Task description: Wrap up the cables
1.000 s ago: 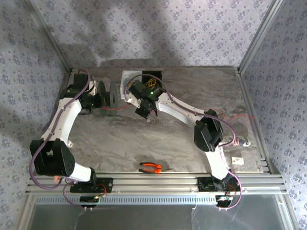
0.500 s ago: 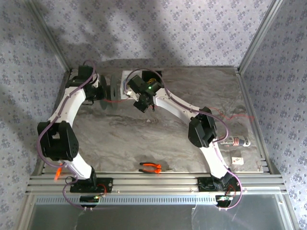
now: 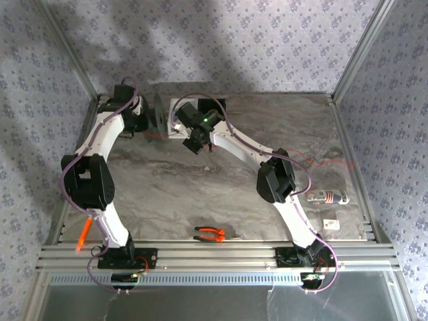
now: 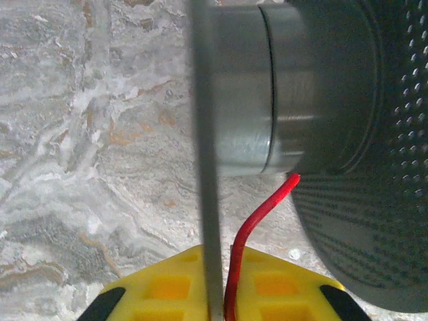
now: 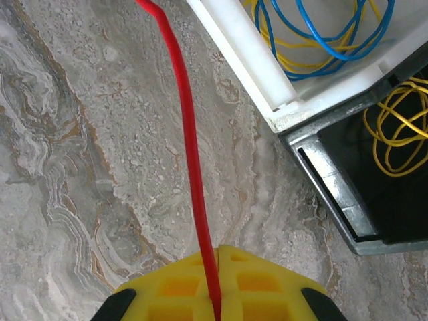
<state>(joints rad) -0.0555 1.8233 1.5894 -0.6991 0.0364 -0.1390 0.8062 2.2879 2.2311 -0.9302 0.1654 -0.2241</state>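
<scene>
Right now the right gripper (image 5: pixel 215 261) has its bumpy yellow pads (image 5: pixel 174 287) squeezed tight on the thin, smooth red wire (image 5: pixel 190 134). The wire runs straight over the swirly grey stone-look table (image 5: pixel 80 167), past a white plastic tray (image 5: pixel 234 33) of blue loops (image 5: pixel 306 59) and a black box (image 5: pixel 334 187) of yellow loops (image 5: pixel 376 115). The left gripper (image 4: pixel 217 261) is almost closed, pinching the flat, thin grey plate of the round metal spool (image 4: pixel 241 93). The wire bends up through the same gap to the shiny drum, next to a dark side dotted with tiny holes.
</scene>
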